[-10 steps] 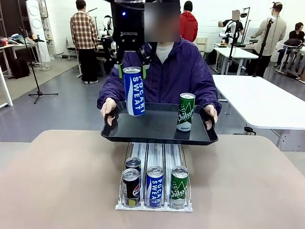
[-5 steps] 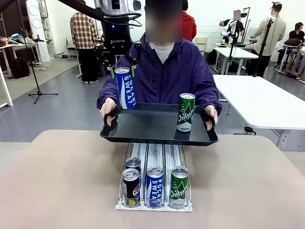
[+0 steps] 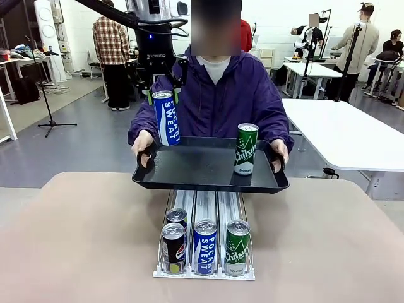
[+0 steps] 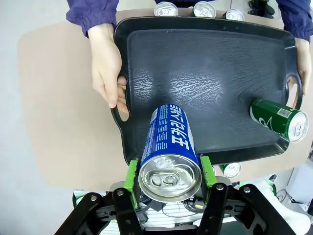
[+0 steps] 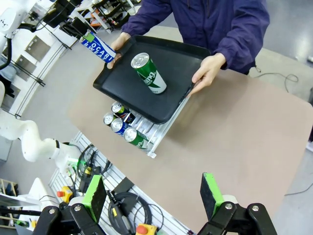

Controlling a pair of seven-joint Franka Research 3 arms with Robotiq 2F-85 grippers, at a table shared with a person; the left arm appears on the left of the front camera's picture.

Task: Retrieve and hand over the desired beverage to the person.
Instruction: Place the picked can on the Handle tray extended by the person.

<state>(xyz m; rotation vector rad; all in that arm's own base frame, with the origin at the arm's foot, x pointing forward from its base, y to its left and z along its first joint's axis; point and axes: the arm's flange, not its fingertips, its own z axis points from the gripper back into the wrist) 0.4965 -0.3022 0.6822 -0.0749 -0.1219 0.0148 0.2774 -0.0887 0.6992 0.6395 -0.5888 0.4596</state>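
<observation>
- Between the green pads of the left gripper (image 3: 163, 95), a blue can (image 3: 166, 118) hangs upright, clamped near its top; the left wrist view shows the pads (image 4: 130, 172) pressed against both sides of its silver lid end.
- Just below that gripper, the can's base sits at the far left corner of a black tray (image 3: 189, 180), over the rim; whether it touches the tray cannot be told.
- Beside the held can, the person's hand (image 3: 142, 144) grips the tray's left handle, close enough to crowd the gripper's way down; in the left wrist view this hand (image 4: 108, 68) lies along the handle cut-out.
- Off to the gripper's right, well apart, a green can (image 3: 246, 148) stands upright on the tray near the person's other hand (image 3: 278, 151), which holds the right handle.
- Behind the gripper, the person (image 3: 218, 95) in a purple jacket holds the tray level above the table's far edge.
- Nearer the camera than the left gripper and lower, a wire rack (image 3: 204, 273) on the tan table (image 3: 76, 240) holds four cans: two dark cans (image 3: 173, 246) in the left lane, one blue can (image 3: 205, 246) in the middle and one green (image 3: 237, 246) at the right; the tray overhangs the rack's far end.
- The right gripper (image 5: 154, 196) hangs high above the table with its fingers spread wide apart and nothing between them; tray, rack and person lie well ahead of it.
</observation>
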